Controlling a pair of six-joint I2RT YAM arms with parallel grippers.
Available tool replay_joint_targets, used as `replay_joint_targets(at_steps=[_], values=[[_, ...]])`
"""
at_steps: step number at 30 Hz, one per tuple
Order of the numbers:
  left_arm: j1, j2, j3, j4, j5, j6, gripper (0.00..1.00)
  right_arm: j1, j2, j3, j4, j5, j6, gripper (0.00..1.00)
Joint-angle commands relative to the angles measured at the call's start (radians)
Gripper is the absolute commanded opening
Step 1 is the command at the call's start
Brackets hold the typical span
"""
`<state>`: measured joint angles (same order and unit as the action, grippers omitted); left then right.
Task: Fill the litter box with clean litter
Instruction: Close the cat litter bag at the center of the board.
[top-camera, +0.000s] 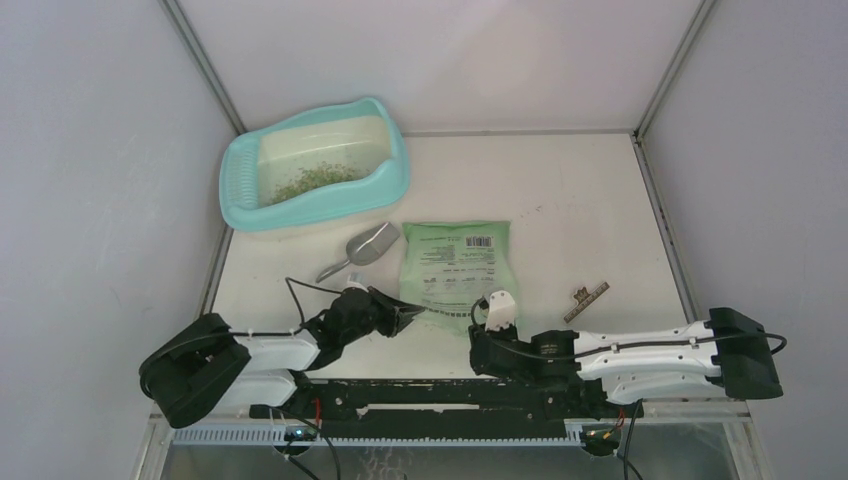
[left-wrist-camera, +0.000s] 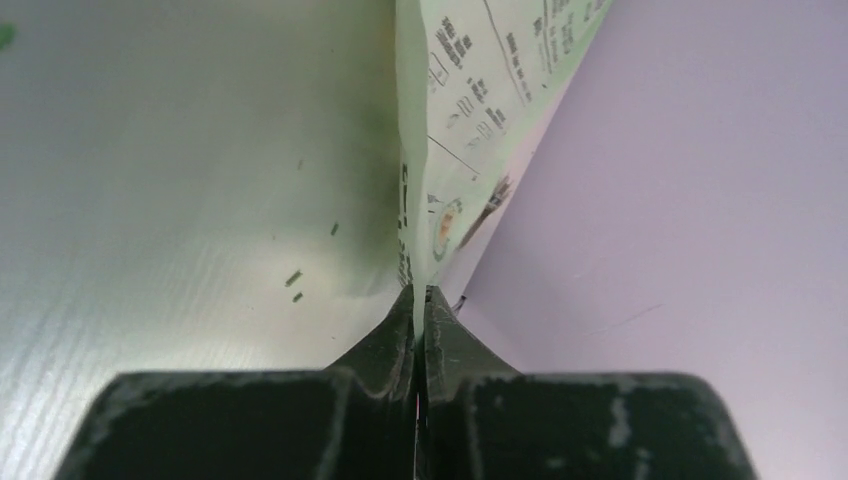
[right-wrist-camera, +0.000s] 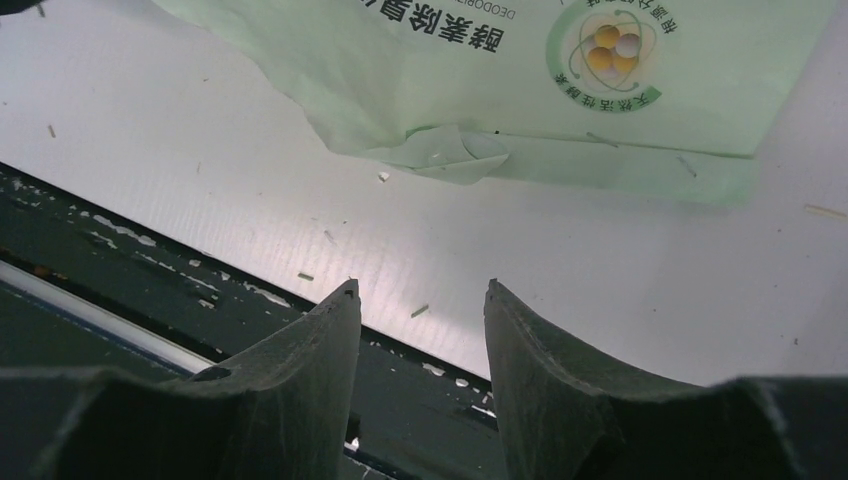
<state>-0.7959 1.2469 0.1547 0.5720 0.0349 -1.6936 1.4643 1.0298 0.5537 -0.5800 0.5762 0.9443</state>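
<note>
The turquoise litter box (top-camera: 243, 170) stands at the back left, with a thin patch of green-beige litter (top-camera: 315, 180) on its cream floor. A flat green printed bag (top-camera: 455, 260) lies in the middle of the table. My left gripper (top-camera: 412, 314) is shut on the bag's near left corner; in the left wrist view its fingertips (left-wrist-camera: 420, 292) pinch the thin bag edge (left-wrist-camera: 480, 90). My right gripper (top-camera: 497, 306) stands open just short of the bag's near edge. In the right wrist view, nothing lies between its open fingers (right-wrist-camera: 420, 290), and the bag (right-wrist-camera: 480, 80) is ahead of them.
A grey metal scoop (top-camera: 365, 248) lies between the litter box and the bag. A small binder clip (top-camera: 586, 300) lies right of the bag. Stray granules dot the table (right-wrist-camera: 300, 200) near the black front rail (right-wrist-camera: 120, 280). Grey walls close in both sides.
</note>
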Motion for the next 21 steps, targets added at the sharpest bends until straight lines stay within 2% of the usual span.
replay_joint_targets(at_steps=[1,7,12,21], values=[[0.006,-0.076,-0.037,0.072,-0.011,-0.083,0.07,0.011,0.035,0.041,0.044,0.044,0.019,0.56],[0.008,-0.12,-0.054,0.054,-0.025,-0.127,0.1,0.01,0.096,0.041,0.067,0.069,0.033,0.57],[0.008,-0.087,-0.058,0.076,-0.03,-0.135,0.1,0.004,0.174,0.04,0.086,0.1,0.071,0.58],[0.008,0.04,-0.109,0.28,-0.008,-0.172,0.09,-0.001,0.291,0.04,0.108,0.18,0.179,0.62]])
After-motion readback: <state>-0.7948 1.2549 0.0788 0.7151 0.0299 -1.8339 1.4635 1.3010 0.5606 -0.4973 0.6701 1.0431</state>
